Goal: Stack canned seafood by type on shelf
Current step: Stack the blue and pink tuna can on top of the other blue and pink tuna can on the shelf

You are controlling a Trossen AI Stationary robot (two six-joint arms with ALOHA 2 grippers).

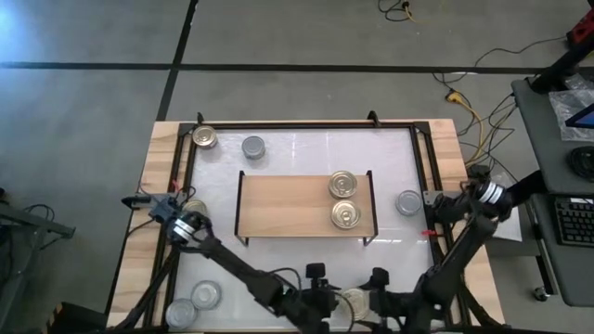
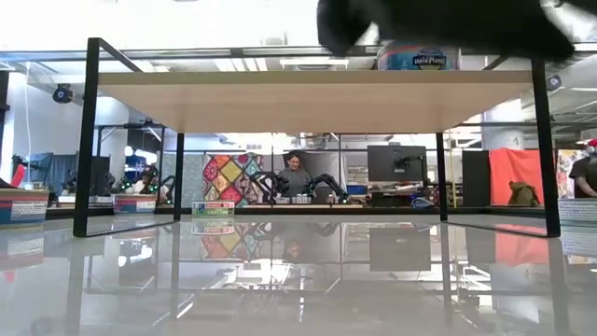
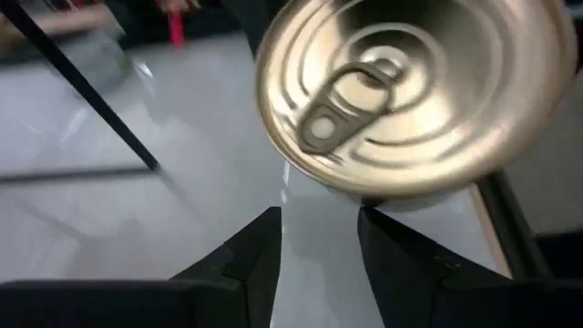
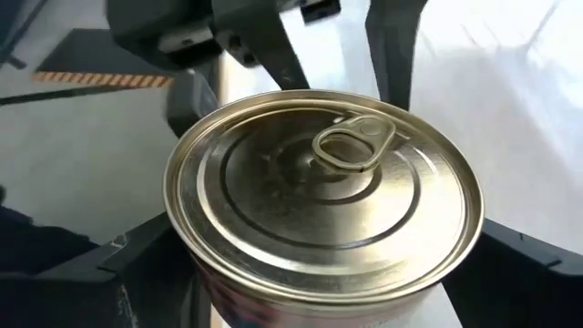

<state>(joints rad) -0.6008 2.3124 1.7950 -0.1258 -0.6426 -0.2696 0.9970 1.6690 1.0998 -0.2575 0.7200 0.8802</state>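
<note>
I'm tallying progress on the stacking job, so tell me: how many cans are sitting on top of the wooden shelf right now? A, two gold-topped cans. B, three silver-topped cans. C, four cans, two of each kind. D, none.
A: the high view shows one gold-topped can beside a second gold-topped can at the right end of the shelf.

1. The shelf (image 1: 283,206) is bare on its left part; two gold-topped cans (image 1: 343,185) crowd its right end.
2. Black frame rails (image 1: 306,123) border the white tabletop (image 1: 306,153).
</note>
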